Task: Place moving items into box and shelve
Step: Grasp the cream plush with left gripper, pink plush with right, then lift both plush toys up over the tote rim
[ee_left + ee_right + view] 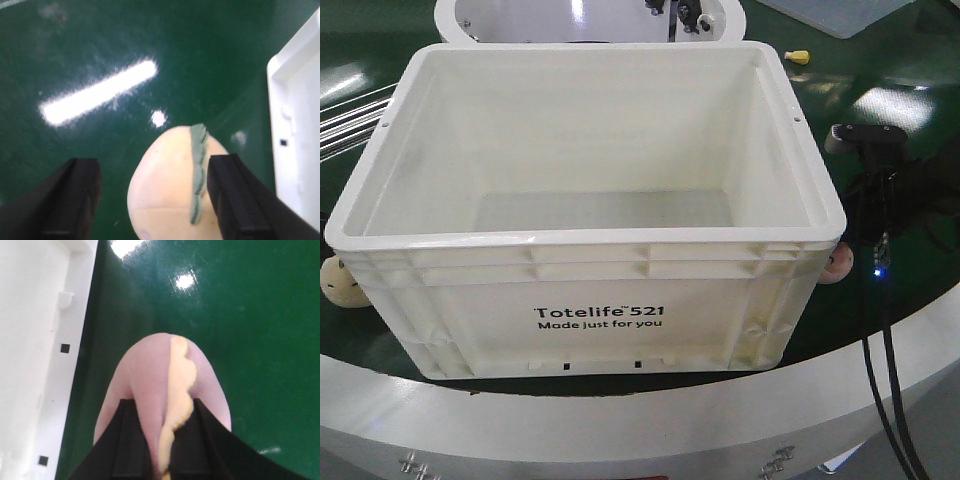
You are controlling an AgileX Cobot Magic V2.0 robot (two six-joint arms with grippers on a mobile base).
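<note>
Glossy dark-green tabletop [75, 50], hard lamp glare on it, curved brushed-metal rim [620, 420] at the near edge.

Centre of the scene, the box [450, 330]: white moulded plastic tote, rectangular, open-topped, smooth walls, ribbed band under the lip. Black print [599, 312] on the near wall reads "Totelife 521" over "Made just for you". It sits between the two hands. Its wall lies just right of the left gripper [152, 167] and just left of the right gripper [160, 405], with small square holes in the flange on that side.

First item, the pale lump [165, 200]: yellow-tan, smooth, matt, egg-shaped, with a scalloped grey-green ridge [198, 165] down its crown. It rests on the tabletop outside the box, between the left gripper's fingers [70, 200]. These are black and blocky, spread wide. The left one stands clear of the lump, the right one just beside its flank.

Second item, the pink lump [145, 370]: same egg form, smooth pale pink, with a scalloped yellow ridge [179, 375]. It is also on the tabletop outside the box, directly under the right gripper. The black fingers there are drawn nearly together on top of it, with the yellow ridge running into the slit between them. It looks pinched, though the contact itself is hidden beneath the fingers.

Front view: each lump peeks out just under a near corner of the box's rim. Black cables [885, 380] trail back from the right gripper, with a small blue light [878, 270] above them. Well ahead of that hand, past the box's far corner, lies a small yellow peg [798, 56].
</note>
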